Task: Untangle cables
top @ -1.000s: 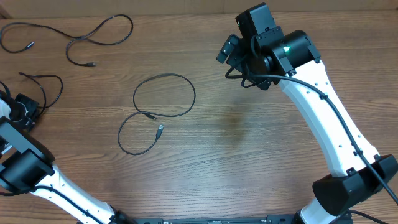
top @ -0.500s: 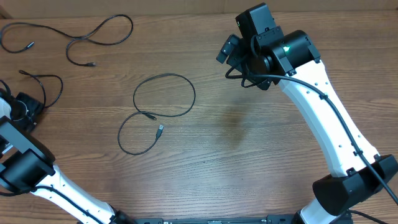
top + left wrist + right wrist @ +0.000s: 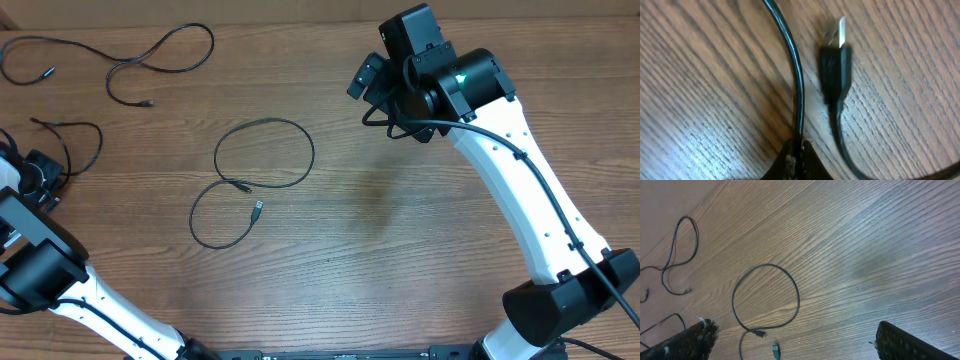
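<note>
Your left hand (image 3: 797, 159) is pinched shut on the cable (image 3: 799, 95) at the overhead frame's left edge, beside its plug (image 3: 835, 60), so drag it slowly along the worktop (image 3: 400, 250), away from the centre loop (image 3: 265, 150), while your right hand (image 3: 794, 329) hangs wide open, empty.

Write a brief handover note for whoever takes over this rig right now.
Left tool: shut on the left cable, beside its plug, at the left edge of the table.
Right tool: open, empty, held above the table.
Cables: three separate strands, namely the left cable, the far-left cable and the centre cable. No knot visible.
Done: the strands lie apart.
Left: probably lay out the held cable; the centre cable loops across itself.
</note>
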Tool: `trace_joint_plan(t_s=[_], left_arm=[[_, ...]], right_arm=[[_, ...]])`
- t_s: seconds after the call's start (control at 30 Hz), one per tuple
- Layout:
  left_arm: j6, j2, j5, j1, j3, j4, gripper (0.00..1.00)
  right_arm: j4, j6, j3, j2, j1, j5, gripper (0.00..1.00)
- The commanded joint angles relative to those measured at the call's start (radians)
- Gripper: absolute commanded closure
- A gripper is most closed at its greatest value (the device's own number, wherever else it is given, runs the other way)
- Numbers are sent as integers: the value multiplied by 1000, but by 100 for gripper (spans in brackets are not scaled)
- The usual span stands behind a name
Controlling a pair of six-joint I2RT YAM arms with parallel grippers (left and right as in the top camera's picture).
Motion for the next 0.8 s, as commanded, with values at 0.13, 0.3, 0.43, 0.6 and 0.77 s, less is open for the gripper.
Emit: trace_joint_plan(t_s=[0.13,0.3,0.43,0.6,0.77], left_arm=[[138,45,1,-25,-43,4,96],[292,45,-3,-45,-43,13,96],[351,44,-103,-63,-20,-1,96],[349,43,-296,-74,50,-51,96],[350,43,-431,-80,106,-68,96]], right_arm=[[5,-4,-7,2,-1,2,0],[5,-5,-7,2,-1,2,0],[2,-5,-7,2,-1,2,0],[0,-4,-7,2,-1,2,0],[3,-4,-7,2,-1,2,0]])
